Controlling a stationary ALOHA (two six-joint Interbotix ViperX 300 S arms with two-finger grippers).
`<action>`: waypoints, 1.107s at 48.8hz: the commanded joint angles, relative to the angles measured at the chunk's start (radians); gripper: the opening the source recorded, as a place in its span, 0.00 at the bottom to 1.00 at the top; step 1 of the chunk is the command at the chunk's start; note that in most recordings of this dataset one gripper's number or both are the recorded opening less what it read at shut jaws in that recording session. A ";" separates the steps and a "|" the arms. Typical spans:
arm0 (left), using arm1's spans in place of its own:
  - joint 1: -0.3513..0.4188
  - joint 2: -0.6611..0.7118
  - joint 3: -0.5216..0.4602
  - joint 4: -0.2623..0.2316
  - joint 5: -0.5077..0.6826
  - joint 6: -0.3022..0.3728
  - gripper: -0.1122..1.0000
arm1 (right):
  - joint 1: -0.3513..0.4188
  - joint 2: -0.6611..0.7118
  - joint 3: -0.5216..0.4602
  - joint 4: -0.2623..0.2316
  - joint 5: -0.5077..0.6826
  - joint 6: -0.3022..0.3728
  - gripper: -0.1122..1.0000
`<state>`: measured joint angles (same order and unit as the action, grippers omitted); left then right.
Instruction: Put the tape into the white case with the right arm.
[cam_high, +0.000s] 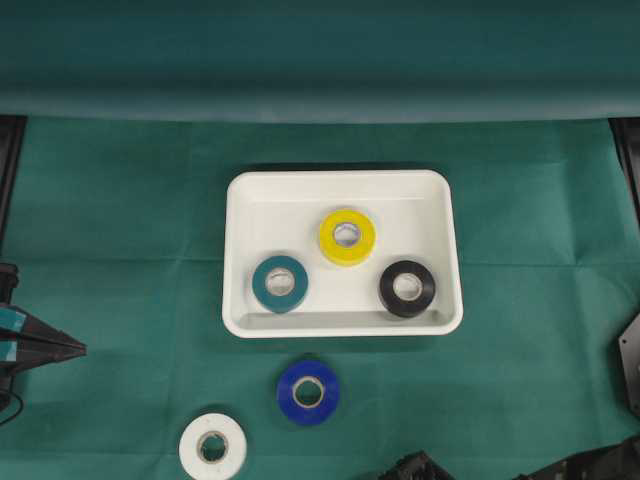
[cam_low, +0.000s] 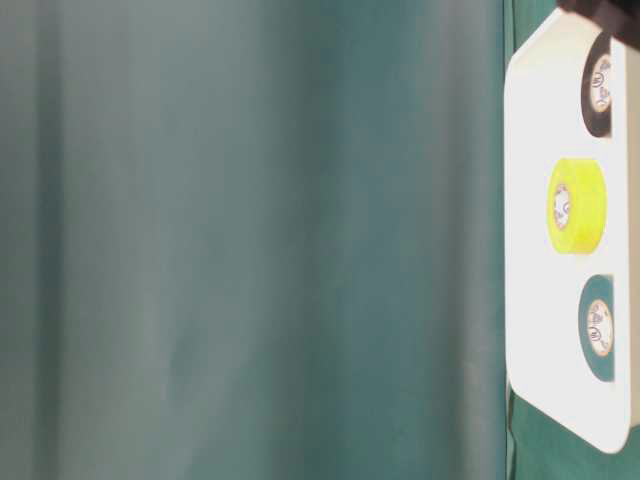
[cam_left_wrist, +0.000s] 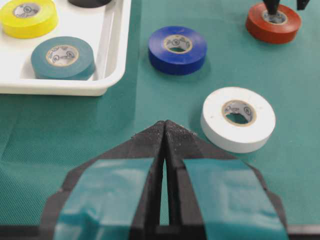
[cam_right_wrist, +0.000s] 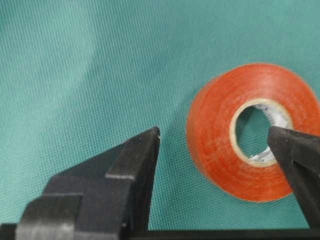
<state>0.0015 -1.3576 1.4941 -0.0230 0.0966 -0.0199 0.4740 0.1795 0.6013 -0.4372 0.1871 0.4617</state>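
A red tape roll (cam_right_wrist: 280, 80) lies flat on the green cloth. My right gripper (cam_right_wrist: 214, 132) is open around its wall, with one fingertip (cam_right_wrist: 280, 142) over the core hole and the other (cam_right_wrist: 150, 140) outside the roll. In the left wrist view the red tape (cam_left_wrist: 260, 27) sits far right with black fingertips (cam_left_wrist: 272, 5) at its core. The white case (cam_high: 240, 200) holds yellow (cam_high: 347, 236), teal (cam_high: 280, 284) and black (cam_high: 407, 288) rolls. Blue tape (cam_high: 308, 392) and white tape (cam_high: 212, 446) lie on the cloth in front of the case. My left gripper (cam_left_wrist: 165, 122) is shut, holding nothing.
The left gripper (cam_high: 60, 347) rests at the table's left edge. Parts of the right arm (cam_high: 590, 462) show at the bottom edge of the overhead view; the red roll is out of that view. A green backdrop (cam_high: 320, 60) stands behind the table.
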 joint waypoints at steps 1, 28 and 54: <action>0.002 0.008 -0.011 -0.002 -0.009 -0.002 0.10 | 0.003 -0.002 -0.021 -0.002 -0.002 0.000 0.67; 0.002 0.008 -0.011 -0.002 -0.009 0.000 0.10 | -0.002 0.035 -0.046 -0.002 -0.002 0.002 0.66; 0.002 0.009 -0.009 -0.002 -0.009 0.000 0.10 | -0.005 0.049 -0.117 -0.003 0.156 0.011 0.14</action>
<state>0.0015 -1.3576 1.4956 -0.0230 0.0966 -0.0199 0.4771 0.2408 0.5062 -0.4372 0.3283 0.4694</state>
